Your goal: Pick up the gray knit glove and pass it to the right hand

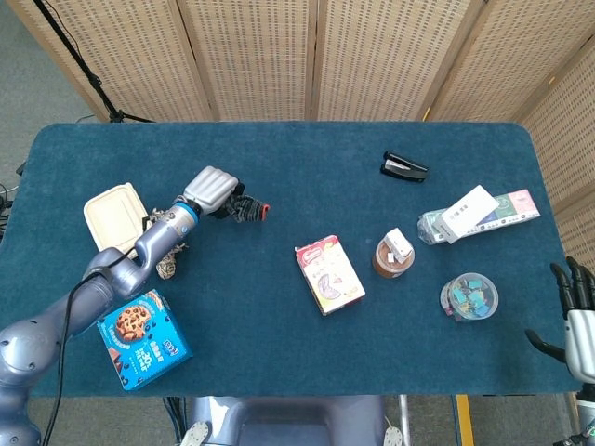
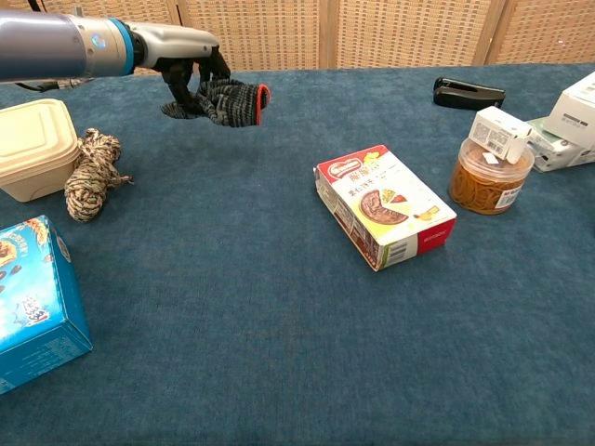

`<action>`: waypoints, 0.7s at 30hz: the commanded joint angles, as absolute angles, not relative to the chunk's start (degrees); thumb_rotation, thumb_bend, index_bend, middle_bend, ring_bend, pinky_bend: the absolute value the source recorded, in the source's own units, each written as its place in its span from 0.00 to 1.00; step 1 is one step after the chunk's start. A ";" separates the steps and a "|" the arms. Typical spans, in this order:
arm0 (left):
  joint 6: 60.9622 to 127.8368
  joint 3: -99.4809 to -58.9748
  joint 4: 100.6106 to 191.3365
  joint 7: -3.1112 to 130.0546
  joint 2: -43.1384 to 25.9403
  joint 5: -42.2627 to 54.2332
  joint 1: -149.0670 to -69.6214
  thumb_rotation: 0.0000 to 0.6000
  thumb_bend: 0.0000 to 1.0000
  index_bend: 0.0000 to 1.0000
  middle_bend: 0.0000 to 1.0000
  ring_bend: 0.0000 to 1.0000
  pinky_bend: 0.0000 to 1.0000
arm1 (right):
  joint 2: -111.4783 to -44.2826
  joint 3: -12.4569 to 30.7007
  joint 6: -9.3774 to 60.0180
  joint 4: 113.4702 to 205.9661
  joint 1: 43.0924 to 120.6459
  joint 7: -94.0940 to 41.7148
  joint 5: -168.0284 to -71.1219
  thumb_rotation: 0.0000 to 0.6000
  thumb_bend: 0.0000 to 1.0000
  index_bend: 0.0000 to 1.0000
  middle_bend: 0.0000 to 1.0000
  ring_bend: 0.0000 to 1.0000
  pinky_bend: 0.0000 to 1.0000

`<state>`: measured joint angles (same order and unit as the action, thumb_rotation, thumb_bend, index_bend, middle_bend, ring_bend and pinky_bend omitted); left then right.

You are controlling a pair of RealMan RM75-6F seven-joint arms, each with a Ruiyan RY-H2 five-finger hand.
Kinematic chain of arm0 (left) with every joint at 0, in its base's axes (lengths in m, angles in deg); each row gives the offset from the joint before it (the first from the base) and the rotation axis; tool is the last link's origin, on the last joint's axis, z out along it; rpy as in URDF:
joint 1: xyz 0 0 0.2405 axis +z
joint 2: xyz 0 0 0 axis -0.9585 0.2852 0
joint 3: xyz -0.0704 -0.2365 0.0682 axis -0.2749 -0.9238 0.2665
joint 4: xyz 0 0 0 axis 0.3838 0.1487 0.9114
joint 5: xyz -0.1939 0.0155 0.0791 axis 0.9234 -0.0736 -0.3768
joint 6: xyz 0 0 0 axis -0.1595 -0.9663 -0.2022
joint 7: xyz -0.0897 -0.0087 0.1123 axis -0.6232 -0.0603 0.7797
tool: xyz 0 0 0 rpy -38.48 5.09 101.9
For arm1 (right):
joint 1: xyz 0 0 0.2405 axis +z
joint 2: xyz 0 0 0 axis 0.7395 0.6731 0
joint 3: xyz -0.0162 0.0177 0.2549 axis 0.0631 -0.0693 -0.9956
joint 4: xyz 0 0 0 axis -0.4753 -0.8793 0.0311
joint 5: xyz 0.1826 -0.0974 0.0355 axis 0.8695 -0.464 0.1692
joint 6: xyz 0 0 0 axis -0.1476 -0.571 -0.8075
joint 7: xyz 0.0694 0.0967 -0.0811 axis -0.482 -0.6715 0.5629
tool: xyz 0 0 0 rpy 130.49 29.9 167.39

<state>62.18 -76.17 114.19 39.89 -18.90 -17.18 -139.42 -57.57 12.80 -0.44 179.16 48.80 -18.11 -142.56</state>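
My left hand grips the gray knit glove, a dark knit with a red cuff edge, and holds it lifted above the blue table at the left. The glove hangs bunched from the fingers, cuff pointing right. At the lower right corner of the head view my right hand shows with its fingers spread and nothing in it, off the table's edge. The chest view does not show the right hand.
A beige lidded container, a coil of rope and a blue cookie box lie at the left. A snack box sits mid-table. A jar, a clip tub, flat boxes and a black stapler stand at the right.
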 commanded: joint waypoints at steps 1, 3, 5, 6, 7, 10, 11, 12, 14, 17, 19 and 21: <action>65.75 -75.33 123.80 38.75 -11.08 -19.26 -138.36 1.00 0.38 0.63 0.49 0.41 0.55 | -57.99 13.74 1.06 177.87 50.61 -17.82 -145.61 1.00 0.00 0.00 0.00 0.00 0.00; 66.80 -75.15 129.14 39.02 -7.64 -19.79 -138.00 1.00 0.38 0.63 0.49 0.41 0.55 | -57.69 14.28 1.96 177.43 51.96 -17.12 -148.27 1.00 0.00 0.00 0.00 0.00 0.00; 67.71 -74.64 134.32 39.51 -4.41 -20.81 -137.75 1.00 0.38 0.63 0.49 0.41 0.55 | -57.01 14.77 3.23 177.61 53.51 -17.06 -150.80 1.00 0.00 0.00 0.00 0.00 0.00; 68.05 -74.46 136.22 39.89 -3.20 -21.21 -137.70 1.00 0.38 0.63 0.49 0.41 0.55 | -56.67 14.94 3.84 177.74 54.25 -17.17 -151.87 1.00 0.00 0.00 0.00 0.00 0.00; 68.39 -74.37 138.04 40.22 -2.10 -21.49 -137.62 1.00 0.38 0.63 0.49 0.41 0.55 | -56.34 15.13 4.49 177.83 55.01 -17.20 -152.95 1.00 0.00 0.00 0.00 0.00 0.00; 68.82 -74.58 143.49 41.14 1.02 -21.56 -137.60 1.00 0.38 0.63 0.49 0.41 0.55 | -55.99 15.71 6.20 177.53 57.75 -17.52 -157.19 1.00 0.00 0.02 0.00 0.00 0.00; 68.34 -74.78 145.43 41.24 1.99 -21.22 -137.79 1.00 0.38 0.63 0.49 0.41 0.55 | -56.02 16.04 6.99 177.35 58.85 -17.61 -158.84 1.00 0.00 0.02 0.00 0.00 0.00; 67.92 -74.95 146.76 41.41 2.66 -20.99 -138.02 1.00 0.37 0.63 0.49 0.41 0.55 | -56.14 16.24 7.48 177.18 59.67 -17.72 -160.04 1.00 0.00 0.03 0.00 0.00 0.00; 67.26 -75.34 148.73 43.08 3.54 -20.72 -138.59 1.00 0.37 0.63 0.49 0.41 0.55 | -56.41 16.76 8.83 176.89 61.50 -17.70 -162.50 1.00 0.00 0.05 0.00 0.00 0.00; 67.06 -76.14 150.18 45.69 3.09 -20.22 -139.31 1.00 0.37 0.64 0.49 0.41 0.55 | -56.94 17.26 10.42 176.61 63.81 -17.59 -165.22 1.00 0.00 0.06 0.00 0.00 0.00; 66.61 -76.73 151.12 46.22 2.52 -19.55 -139.80 1.00 0.36 0.64 0.50 0.41 0.55 | -57.37 17.53 11.77 176.49 65.30 -17.45 -166.36 1.00 0.00 0.06 0.00 0.00 0.00; 66.51 -77.25 151.70 46.78 2.11 -19.11 -140.16 1.00 0.36 0.64 0.50 0.41 0.55 | -57.73 17.64 12.94 176.54 66.40 -17.11 -166.83 1.00 0.00 0.07 0.00 0.00 0.00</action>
<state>66.74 -76.72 151.17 46.24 2.54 -19.56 -139.71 -57.30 17.34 12.03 176.64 65.55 -17.39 -166.19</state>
